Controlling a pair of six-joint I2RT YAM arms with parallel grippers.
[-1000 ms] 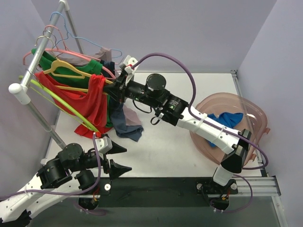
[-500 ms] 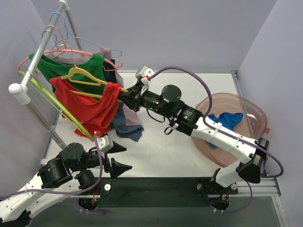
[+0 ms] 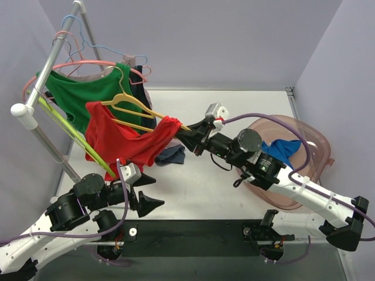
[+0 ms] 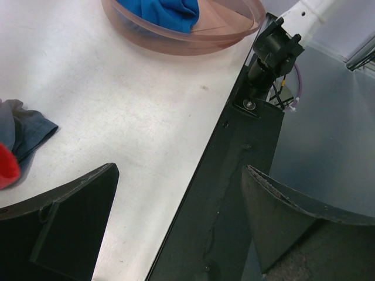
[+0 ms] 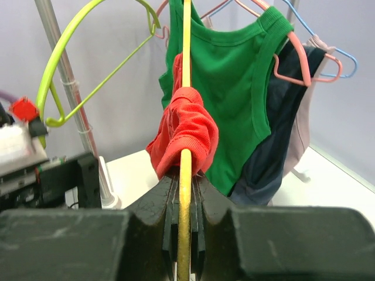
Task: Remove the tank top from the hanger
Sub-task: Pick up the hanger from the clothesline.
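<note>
Each arm is a run of white moulded shell between fat black cylindrical joint motors. The left arm (image 3: pixel 73 208), at the lower left of the overhead frame, ends in matte black wedge-shaped fingers (image 4: pixel 64 225) and trails a thin purple cable (image 3: pixel 123 193). The right arm (image 3: pixel 310 190), at lower right, wears a small white camera block with a red tab (image 3: pixel 214 111). One silver screw (image 4: pixel 250 104) pins its black base bracket (image 4: pixel 272 50).

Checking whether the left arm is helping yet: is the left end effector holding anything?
No, the left end effector is open above the table edge, with nothing between its jaws.
</note>
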